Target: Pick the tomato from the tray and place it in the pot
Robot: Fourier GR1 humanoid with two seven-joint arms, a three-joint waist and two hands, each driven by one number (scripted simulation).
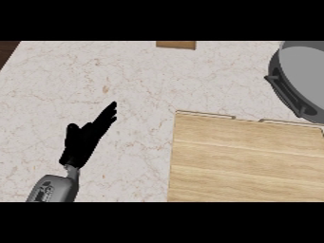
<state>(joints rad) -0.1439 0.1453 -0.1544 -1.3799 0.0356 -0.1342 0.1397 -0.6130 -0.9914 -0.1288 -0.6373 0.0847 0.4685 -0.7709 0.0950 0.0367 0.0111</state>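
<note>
My left hand (83, 142) is nearest, over the marble counter (87, 76) to the left of the wooden tray (248, 161). Its fingers are straight and relaxed, holding nothing. Past the tray's far right corner stands the grey pot (311, 76). I cannot tell where the tomato is.

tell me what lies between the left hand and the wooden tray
Head view: only bare marble counter separates the left hand from the tray.

Left hand (83, 140) open at lower left, fingers straight, close together, pointing up and to the right. Grey forearm (52, 189) just below it, at the lower edge.
</note>
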